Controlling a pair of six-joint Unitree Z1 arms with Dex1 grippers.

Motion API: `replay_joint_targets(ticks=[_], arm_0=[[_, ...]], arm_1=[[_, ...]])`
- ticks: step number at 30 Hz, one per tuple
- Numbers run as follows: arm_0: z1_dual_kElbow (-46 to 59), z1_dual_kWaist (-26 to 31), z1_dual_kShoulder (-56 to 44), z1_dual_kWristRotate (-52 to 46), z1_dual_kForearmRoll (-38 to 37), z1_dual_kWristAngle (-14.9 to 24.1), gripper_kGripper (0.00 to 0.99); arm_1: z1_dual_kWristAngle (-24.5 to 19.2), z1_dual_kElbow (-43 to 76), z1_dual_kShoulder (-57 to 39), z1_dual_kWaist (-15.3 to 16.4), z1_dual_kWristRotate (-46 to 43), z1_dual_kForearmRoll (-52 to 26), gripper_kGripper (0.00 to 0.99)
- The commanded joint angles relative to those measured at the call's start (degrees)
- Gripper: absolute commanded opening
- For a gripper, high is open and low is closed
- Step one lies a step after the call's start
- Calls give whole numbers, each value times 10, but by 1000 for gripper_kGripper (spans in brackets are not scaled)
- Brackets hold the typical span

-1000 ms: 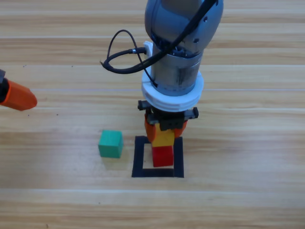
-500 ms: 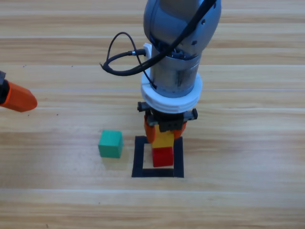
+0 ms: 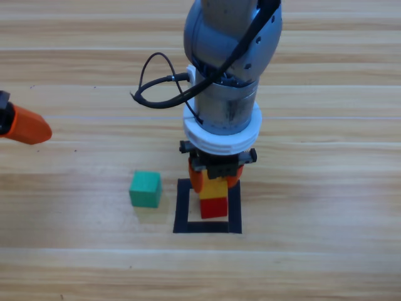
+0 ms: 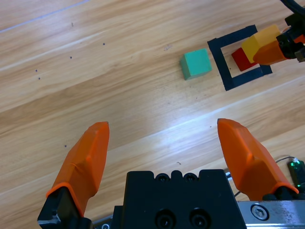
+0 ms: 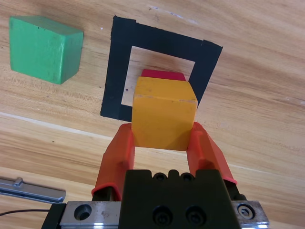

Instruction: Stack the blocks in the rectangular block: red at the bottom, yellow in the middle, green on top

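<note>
Right gripper [image 5: 162, 143] clamps the small matte yellow cube [image 3: 215, 187] over the small red cube [image 3: 213, 206], inside the black tape square outline [image 3: 182, 207] near the middle of the wooden tabletop in view. Teal-green cube [image 3: 145, 189] sits just left of it. Left gripper [image 4: 164, 138], jaws spread, waits at left edge.

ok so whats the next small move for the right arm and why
Probably lower a little and open. The right gripper is shut on the yellow cube, which sits over the red cube inside the black tape square; whether they touch can't be told. The green cube waits outside it.
</note>
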Motion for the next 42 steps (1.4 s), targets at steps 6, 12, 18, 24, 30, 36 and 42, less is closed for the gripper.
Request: replay_joint_targets(ticks=[6,12,18,24,30,36,42], arm_0=[[17,13,-4,0,-4,-7,966],[16,16,-4,0,-22,-7,965],[-10,53,88,-4,-74,-45,965],[-22,52,208,-25,-121,-54,965],[-31,52,302,-47,-147,-43,962],[-40,44,334,-45,-153,-49,959],[-66,41,362,-42,-142,-73,959]], arm_1=[[-10,-19,6,15,-43,6,990],[-62,-43,-128,15,-174,6,990],[-80,81,-290,-13,-340,-8,990],[105,379,-414,-57,-500,-190,990],[131,500,-433,-58,-521,-288,990],[122,532,-447,-57,-521,-317,990],[124,542,-453,-58,-523,-324,990]])
